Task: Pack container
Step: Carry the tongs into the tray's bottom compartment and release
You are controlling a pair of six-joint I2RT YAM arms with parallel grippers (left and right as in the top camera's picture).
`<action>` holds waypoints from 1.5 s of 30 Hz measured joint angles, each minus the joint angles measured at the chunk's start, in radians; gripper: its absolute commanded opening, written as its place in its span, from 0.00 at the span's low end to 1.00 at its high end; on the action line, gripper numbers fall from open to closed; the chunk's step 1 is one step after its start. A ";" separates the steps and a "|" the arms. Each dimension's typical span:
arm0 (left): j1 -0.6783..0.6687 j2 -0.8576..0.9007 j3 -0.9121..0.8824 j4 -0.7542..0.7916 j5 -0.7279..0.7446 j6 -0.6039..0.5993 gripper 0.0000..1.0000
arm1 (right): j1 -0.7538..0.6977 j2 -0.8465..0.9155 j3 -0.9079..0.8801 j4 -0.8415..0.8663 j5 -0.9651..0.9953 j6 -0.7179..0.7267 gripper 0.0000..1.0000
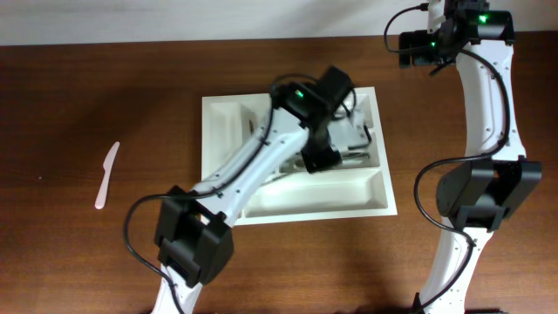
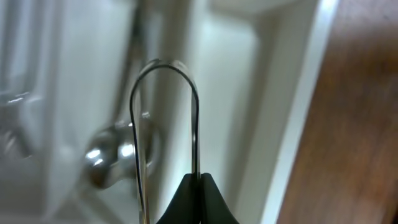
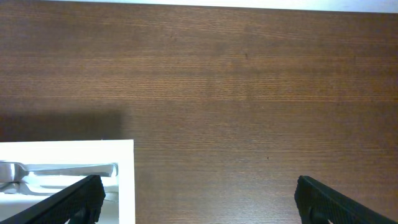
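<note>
While the left pincer [image 2: 199, 198] hangs over the big white rectangular plastic cutlery tray [image 1: 349, 201], which sits on the brown wooden tabletop [image 1: 87, 105] a bit right of centre, its fingers are pinched shut on a thin silver metal loop-ended utensil [image 2: 165, 63]. View's blurred, so can't say which kind. Looks like the placing step, w/ other silver metal cutlery [image 2: 104, 160] lying in the compartment beside the empty one below. To do it well: line the utensil up w/ the compartment's long axis, lower till it's near the floor & clear of dividers, then release & lift straight up so nothing drags. Right pincer [image 3: 199, 196] is spread wide, empty, parked beyond the tray's far right corner. White plastic knife [image 1: 106, 174] lies well off to the left, prob. next.
</note>
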 measured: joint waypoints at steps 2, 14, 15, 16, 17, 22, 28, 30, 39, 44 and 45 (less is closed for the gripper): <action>-0.022 0.000 -0.042 0.014 0.003 0.002 0.02 | 0.000 0.000 0.000 0.000 0.000 0.000 0.99; -0.064 0.000 -0.200 0.071 0.006 0.003 0.04 | 0.000 0.000 0.000 0.000 0.000 0.000 0.99; -0.064 0.000 -0.200 0.071 0.006 0.003 0.14 | 0.000 0.000 0.000 0.000 0.000 0.000 0.99; -0.064 0.000 -0.200 0.071 0.006 0.003 0.24 | 0.000 0.000 0.000 0.000 0.000 0.000 0.99; -0.064 0.000 -0.200 0.072 0.007 0.004 0.30 | 0.000 0.000 0.000 0.000 0.000 0.000 0.99; -0.064 0.000 -0.200 0.083 0.010 0.005 0.36 | 0.000 0.000 0.000 0.000 0.000 0.000 0.99; -0.051 0.000 -0.136 0.019 -0.003 -0.027 0.36 | 0.000 0.000 0.000 0.000 0.000 0.000 0.99; -0.032 0.000 -0.067 -0.006 -0.027 -0.052 0.45 | 0.000 0.000 0.000 0.000 0.000 0.000 0.99; 0.281 -0.018 0.272 -0.137 -0.227 -0.281 0.70 | 0.000 0.000 0.000 0.000 0.000 0.000 0.99; 0.550 -0.032 0.311 -0.197 -0.280 -0.353 0.70 | 0.000 0.000 0.000 0.000 0.000 0.000 0.99; 0.584 -0.031 0.311 -0.201 -0.283 -0.360 0.69 | 0.000 0.000 0.000 0.000 0.000 0.000 0.99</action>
